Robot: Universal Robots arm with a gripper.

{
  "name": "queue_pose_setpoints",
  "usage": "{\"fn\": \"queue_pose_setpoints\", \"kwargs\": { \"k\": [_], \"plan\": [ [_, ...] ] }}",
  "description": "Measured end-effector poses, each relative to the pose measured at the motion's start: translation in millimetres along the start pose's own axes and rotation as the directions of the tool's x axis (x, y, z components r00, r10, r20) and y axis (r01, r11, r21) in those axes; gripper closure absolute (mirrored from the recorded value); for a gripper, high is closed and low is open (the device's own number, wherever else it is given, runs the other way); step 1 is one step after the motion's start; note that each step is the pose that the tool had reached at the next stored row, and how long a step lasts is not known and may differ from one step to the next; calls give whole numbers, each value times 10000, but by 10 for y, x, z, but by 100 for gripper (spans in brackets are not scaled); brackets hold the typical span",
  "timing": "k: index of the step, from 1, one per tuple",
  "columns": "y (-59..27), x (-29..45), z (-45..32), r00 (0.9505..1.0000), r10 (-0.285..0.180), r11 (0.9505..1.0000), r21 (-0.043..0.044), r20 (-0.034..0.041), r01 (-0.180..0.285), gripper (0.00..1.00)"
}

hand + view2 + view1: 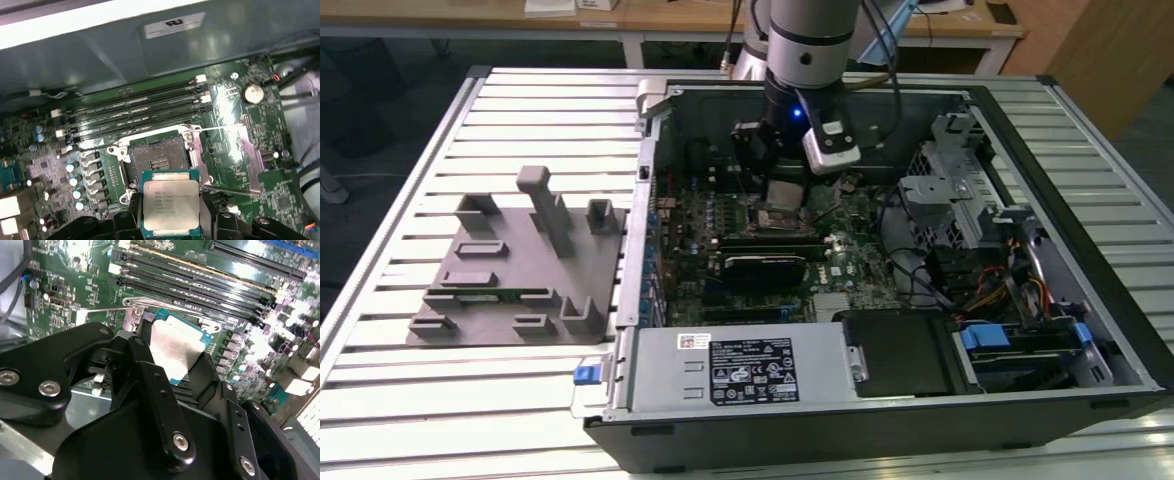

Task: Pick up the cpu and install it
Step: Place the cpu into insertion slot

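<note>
Now we've got the cpu (171, 205) pinched flat btwn our fingers (152, 385), just over the open socket (159, 159), prob. to line it up.

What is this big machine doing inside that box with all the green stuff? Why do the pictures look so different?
The machine is a robot arm that reaches into an open computer lying on a metal table. The exterior view looks on from off the arm. Both wrist views come from cameras riding on the arm, so they see close up. Its gripper, like a two-finger hand, pinches the cpu, a small silver square chip. The chip is close to its open socket on the green board. A grey tray sits beside the computer.
</note>
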State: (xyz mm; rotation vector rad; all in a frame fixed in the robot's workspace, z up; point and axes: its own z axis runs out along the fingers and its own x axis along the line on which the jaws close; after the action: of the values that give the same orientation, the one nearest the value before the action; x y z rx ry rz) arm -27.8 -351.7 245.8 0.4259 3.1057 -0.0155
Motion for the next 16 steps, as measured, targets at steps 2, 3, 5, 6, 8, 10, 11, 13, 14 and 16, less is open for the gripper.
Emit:
{"fn": "queue_pose_setpoints", "kwargs": {
  "k": [2,3,5,6,8,10,11,13,14,16],
  "plan": [
    [0,0,0,9996,269,9996,5,-1,-269,45],
    [0,0,1,9992,390,9992,7,-2,-390,45],
    [0,0,1,9977,681,9977,10,-4,-681,45],
    [0,0,2,9964,853,9964,11,-5,-853,45],
    [0,0,3,9928,1198,9928,15,-8,-1198,45],
    [0,0,3,9885,1515,9885,22,-8,-1515,45],
    [0,0,4,9858,1678,9858,26,-8,-1678,45],
    [0,0,5,9797,2004,9797,34,-8,-2004,45],
    [0,0,5,9760,2179,9760,37,-9,-2179,45],
    [0,0,6,9679,2513,9679,44,-9,-2513,45]
  ]
}}
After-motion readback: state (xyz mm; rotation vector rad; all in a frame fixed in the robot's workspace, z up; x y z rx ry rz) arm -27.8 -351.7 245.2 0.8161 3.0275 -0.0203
